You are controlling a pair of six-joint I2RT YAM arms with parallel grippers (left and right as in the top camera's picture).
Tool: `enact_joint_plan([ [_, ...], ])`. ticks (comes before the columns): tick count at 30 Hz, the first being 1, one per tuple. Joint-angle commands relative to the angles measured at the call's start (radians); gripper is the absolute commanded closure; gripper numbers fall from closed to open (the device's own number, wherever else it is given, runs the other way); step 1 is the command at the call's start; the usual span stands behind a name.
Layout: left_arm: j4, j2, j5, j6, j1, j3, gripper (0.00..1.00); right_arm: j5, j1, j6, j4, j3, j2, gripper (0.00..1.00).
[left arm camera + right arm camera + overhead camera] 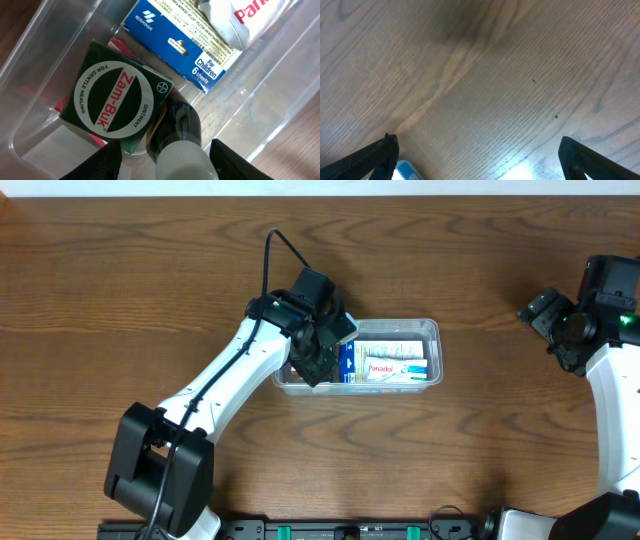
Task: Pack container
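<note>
From my station the wooden tabletop [150, 280] fills the overhead view. The container [436, 355] lies at its middle, long side running left to right, so I place everything else by it. I judge the container light, thin-walled and slick. It would likely flex if squeezed across the middle and could skate on the wood, so I would take it by the stiffer rim at a short end or corner, not by a wall. Inside, a white Panadol pack [240, 20] lies toward the container's right end with a blue box [175, 42] beside it, and a green Zam-Buk box [115, 100] sits at the left end. Just beside that box a dark bottle [182, 120] leans, its white cap [182, 160] up toward the wrist camera. The left arm [225, 385] reaches in from the container's near-left, its wrist bent down over the container's left end. The right arm [610, 390] stands well off to the container's right. The left end effector [165, 152] hangs partway closed astride the cap. A gap shows on one side, so I cannot tell whether it grips. The right end effector [477, 150] is spread wide over bare wood, holding nothing.
</note>
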Motion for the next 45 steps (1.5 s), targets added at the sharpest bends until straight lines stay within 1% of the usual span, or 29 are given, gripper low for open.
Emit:
enact_joint_plan([
  [1,0.0,0.002,0.005,-0.077,-0.002,-0.001,0.43,0.003,-0.01,0.006,-0.002,0.005,0.0,0.01],
  [8,0.005,0.002,0.004,-0.158,-0.002,-0.001,0.43,0.003,-0.01,0.006,-0.002,0.005,0.0,0.01],
  [14,0.064,0.002,0.005,-0.275,-0.002,0.0,0.42,0.003,-0.01,0.006,-0.002,0.005,0.0,0.01],
  [17,0.093,-0.002,0.005,-0.331,-0.002,0.015,0.37,0.003,-0.01,0.006,-0.002,0.005,0.0,0.01],
  [20,0.093,-0.011,0.005,-0.344,-0.002,0.058,0.34,0.003,-0.01,0.006,-0.002,0.005,0.0,0.01],
  [23,0.093,-0.045,0.005,-0.344,-0.002,0.106,0.22,0.003,-0.01,0.006,-0.002,0.005,0.0,0.01],
  [24,0.093,-0.064,0.004,-0.343,-0.002,0.123,0.09,0.003,-0.01,0.006,-0.002,0.005,0.0,0.01],
  [25,0.094,-0.084,-0.001,-0.343,-0.002,0.137,0.02,0.003,-0.01,0.006,-0.002,0.005,0.0,0.01],
  [30,0.093,-0.233,-0.074,-0.343,-0.002,0.192,0.02,0.003,-0.01,0.006,-0.002,0.005,0.0,0.01],
  [34,0.089,-0.403,-0.156,-0.343,-0.002,0.196,0.02,0.003,-0.01,0.006,-0.002,0.005,0.0,0.01],
  [40,0.057,-0.622,-0.164,-0.343,-0.002,0.196,0.02,0.003,-0.01,0.006,-0.002,0.005,0.0,0.01],
  [43,0.013,-0.715,-0.168,-0.339,-0.002,0.196,0.02,0.003,-0.01,0.006,-0.002,0.005,0.0,0.01],
  [45,-0.055,-0.777,-0.214,-0.304,-0.002,0.196,0.02,0.003,-0.01,0.006,-0.002,0.005,0.0,0.01],
])
